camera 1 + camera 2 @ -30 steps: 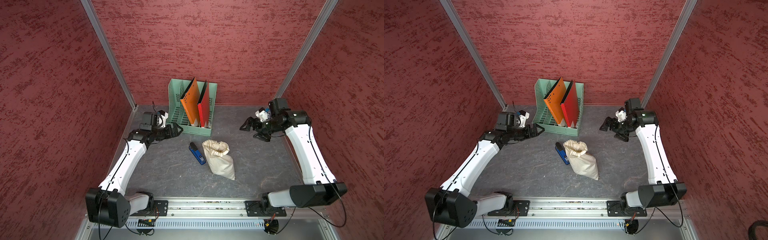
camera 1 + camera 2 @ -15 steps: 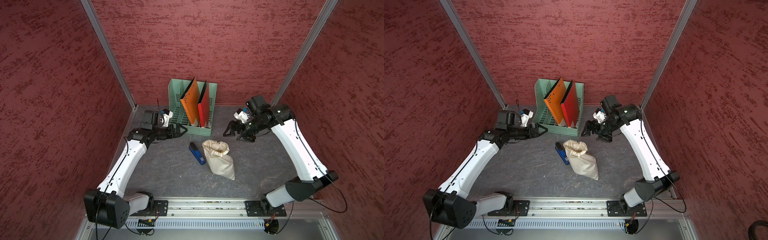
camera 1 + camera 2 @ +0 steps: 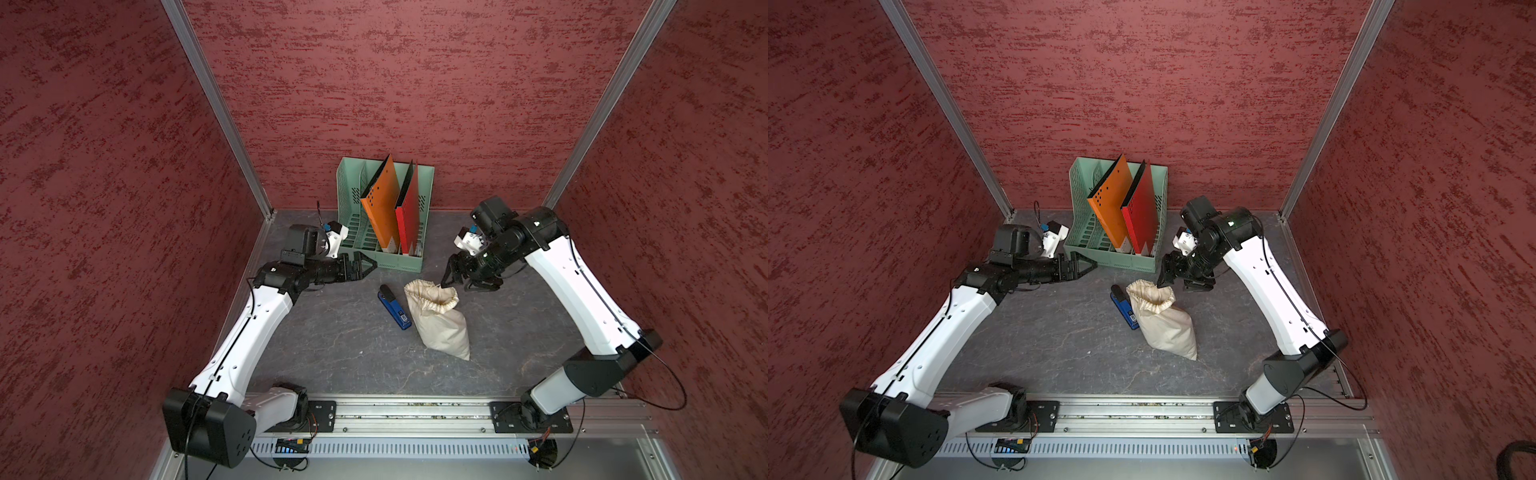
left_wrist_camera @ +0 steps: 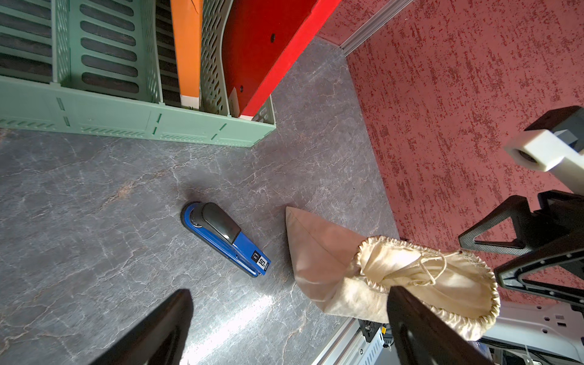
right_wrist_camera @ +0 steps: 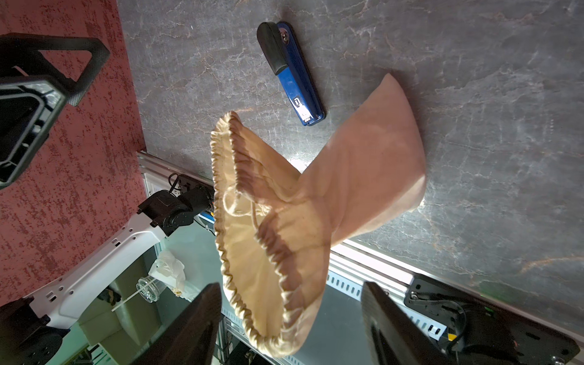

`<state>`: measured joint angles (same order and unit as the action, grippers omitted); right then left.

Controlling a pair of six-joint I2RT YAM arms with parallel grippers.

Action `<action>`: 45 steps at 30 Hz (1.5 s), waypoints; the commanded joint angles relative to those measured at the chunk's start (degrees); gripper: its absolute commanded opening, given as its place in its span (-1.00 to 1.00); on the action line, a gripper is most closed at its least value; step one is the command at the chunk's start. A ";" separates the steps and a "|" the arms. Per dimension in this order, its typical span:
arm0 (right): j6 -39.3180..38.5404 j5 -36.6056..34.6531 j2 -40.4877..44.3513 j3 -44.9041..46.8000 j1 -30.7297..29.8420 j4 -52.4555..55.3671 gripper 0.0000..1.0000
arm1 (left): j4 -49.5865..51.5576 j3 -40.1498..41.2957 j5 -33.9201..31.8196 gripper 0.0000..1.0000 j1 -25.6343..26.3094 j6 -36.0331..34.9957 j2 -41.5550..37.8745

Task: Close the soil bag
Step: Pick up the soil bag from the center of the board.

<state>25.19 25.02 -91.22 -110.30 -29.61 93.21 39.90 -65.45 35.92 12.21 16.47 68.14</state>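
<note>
left wrist view is where the drawstring cord (image 4: 433, 265) is shown most plainly, looped and knotted across the open mouth of the soil bag (image 4: 319, 252). the right gripper (image 4: 477, 259) is seen there just beside the ruffled rim, its black fingers spread. whether a finger touches the cloth cannot be told from that side. the left gripper (image 4: 289, 289) is shown with its jaws wide apart and nothing held between them, and part of the bag's neck is hidden behind one finger.

something else is given by the right wrist view: the flared neck is looked at almost edge on, and the rim is seen lying in the gap between the right gripper's fingers. the jaws are parted wider than the neck, so nothing is pinched. past the table's edge, a clear jar (image 5: 148, 289) is made out lower down.

in both top views the sack is seen whole, which neither wrist view allows. it is laid on the grey table (image 3: 332, 345) with its closed bottom toward the front rail and its neck toward the green file rack (image 3: 386, 262). an orange folder (image 3: 380, 208) and a red folder (image 3: 409, 212) are stood tilted in the rack. a blue stapler (image 3: 394, 307) is laid just beside the bag on the left arm's side; a narrow strip of table between them is shown by the left wrist view. the right gripper is held at the far side of the neck, one fingertip at the rim. the left gripper is held in front of the rack, well apart from the bag.
</note>
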 commanded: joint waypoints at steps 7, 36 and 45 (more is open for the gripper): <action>0.00 -0.75 1.71 4.40 -1.64 -1.54 0.26 | -0.37 1.01 -0.02 1.00 0.63 -0.08 -1.73; 14.24 -11.53 9.66 4.87 -1.60 -18.67 -1.00 | 1.16 -1.25 -0.57 1.00 1.94 0.85 -1.79; 24.87 -20.76 15.22 7.48 -1.60 -30.61 -1.00 | 2.46 -5.76 -1.61 1.00 1.86 6.08 0.33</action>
<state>44.53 8.95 -78.13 -103.94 -30.94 72.90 42.04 -69.06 34.37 13.89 20.03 67.64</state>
